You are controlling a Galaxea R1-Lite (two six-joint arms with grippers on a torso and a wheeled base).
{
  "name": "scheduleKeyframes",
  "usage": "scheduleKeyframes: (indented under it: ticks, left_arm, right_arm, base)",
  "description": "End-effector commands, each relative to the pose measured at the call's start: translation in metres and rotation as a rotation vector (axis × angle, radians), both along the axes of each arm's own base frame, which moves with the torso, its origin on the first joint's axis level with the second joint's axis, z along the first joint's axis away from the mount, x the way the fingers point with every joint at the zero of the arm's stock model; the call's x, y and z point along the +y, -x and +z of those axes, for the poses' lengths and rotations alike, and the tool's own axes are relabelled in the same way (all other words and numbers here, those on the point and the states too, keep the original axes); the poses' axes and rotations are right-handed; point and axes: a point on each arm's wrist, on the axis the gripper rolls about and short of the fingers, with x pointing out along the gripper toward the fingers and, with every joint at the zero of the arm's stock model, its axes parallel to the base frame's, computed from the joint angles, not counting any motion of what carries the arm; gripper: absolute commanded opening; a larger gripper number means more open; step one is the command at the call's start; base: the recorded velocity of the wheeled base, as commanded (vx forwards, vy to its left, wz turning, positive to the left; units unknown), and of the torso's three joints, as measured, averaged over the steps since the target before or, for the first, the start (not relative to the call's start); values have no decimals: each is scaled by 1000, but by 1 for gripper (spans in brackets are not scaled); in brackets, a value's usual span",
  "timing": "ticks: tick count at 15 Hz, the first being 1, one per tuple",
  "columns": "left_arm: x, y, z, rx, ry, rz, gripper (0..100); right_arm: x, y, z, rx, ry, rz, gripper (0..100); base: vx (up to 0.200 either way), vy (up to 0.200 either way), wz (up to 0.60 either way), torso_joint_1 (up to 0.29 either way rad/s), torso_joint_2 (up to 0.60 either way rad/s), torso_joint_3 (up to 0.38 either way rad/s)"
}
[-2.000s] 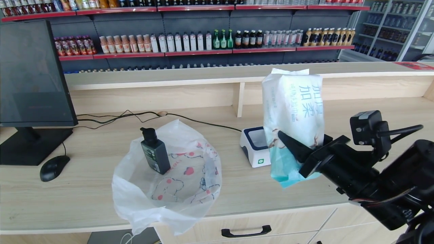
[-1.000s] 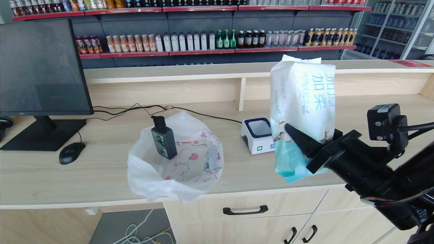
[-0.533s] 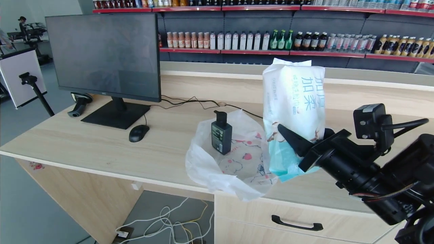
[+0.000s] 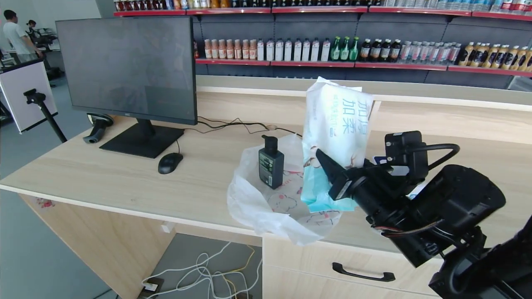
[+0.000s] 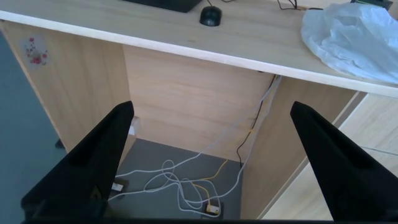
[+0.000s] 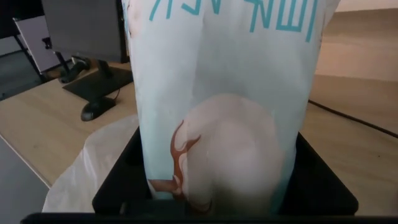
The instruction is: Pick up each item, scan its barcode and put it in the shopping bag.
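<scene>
My right gripper is shut on a tall white and teal tissue pack, holding it upright by its lower half just above the right side of the shopping bag. In the right wrist view the pack stands between the two black fingers, with the bag to its left. The white plastic bag lies open on the counter near its front edge. A black pump bottle stands inside it. My left gripper is open and empty, in front of the counter, with the bag ahead to the right on the countertop.
A monitor and a black mouse occupy the counter left of the bag, with a handheld scanner beyond. Cables run behind the bag. Drawers with a black handle sit under the counter. Shelves of bottles line the back wall.
The head camera swung left between the earliest frames. In the last half second my right gripper carried the tissue pack left, from beside the bag to over its right side.
</scene>
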Motion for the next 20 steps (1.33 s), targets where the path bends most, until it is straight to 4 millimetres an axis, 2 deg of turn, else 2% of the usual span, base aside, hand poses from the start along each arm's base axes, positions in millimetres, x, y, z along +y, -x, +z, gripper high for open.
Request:
scheduleKeyframes:
  ticks: [1,6,11,16,20]
  left_arm:
    - [0,0,0,0,1,1,100]
    - [0,0,0,0,1,0,100]
    - [0,0,0,0,1,1,100]
    - [0,0,0,0,1,1,100]
    - [0,0,0,0,1,0,100]
  right_arm:
    - [19,-11,-27,58,46,-14,0]
    - [34,-31,-36,62,24,-77,0]
    - [32,-27,-51,114,42,-68,0]
    - [33,-24,-57,132,62,-36,0]
    - [35,-26,-72,165,96,-36,0]
  base:
    - [0,0,0,0,0,0]
    - [0,0,0,0,0,0]
    - [0,0,0,0,0,0]
    - [0,0,0,0,0,0]
    - [0,0,0,0,0,0]
